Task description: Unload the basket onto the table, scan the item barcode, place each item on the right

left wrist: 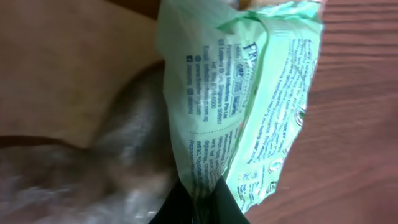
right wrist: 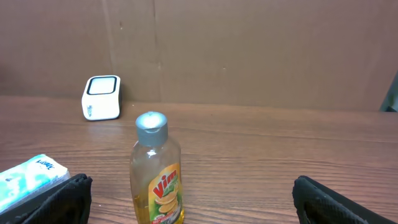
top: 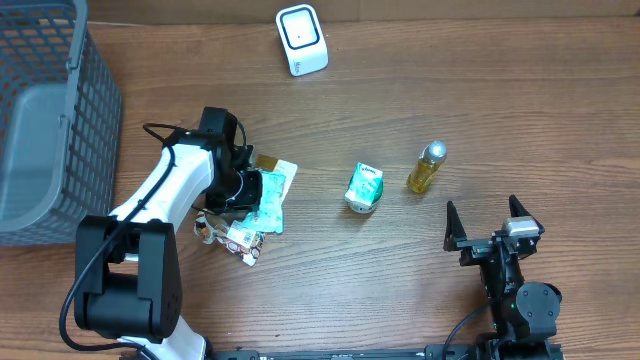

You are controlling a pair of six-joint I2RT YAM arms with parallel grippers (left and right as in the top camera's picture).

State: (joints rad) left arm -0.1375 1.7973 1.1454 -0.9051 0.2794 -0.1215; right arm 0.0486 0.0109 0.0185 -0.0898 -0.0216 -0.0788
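Green packet (top: 270,196) pinched to be drawn off the pile.
My left fingers (left wrist: 171,213) clamp the packet's edge, low on the surface (top: 400,290), leaving its printed face free to show, I judge; my right fingers (right wrist: 62,199) stand wide, parked clear.

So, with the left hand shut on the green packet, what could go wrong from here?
The left hand pinches only a floppy edge of the green packet, so it may sag or slip as it is drawn off the pile. A larger packet lies against it and might drag along.
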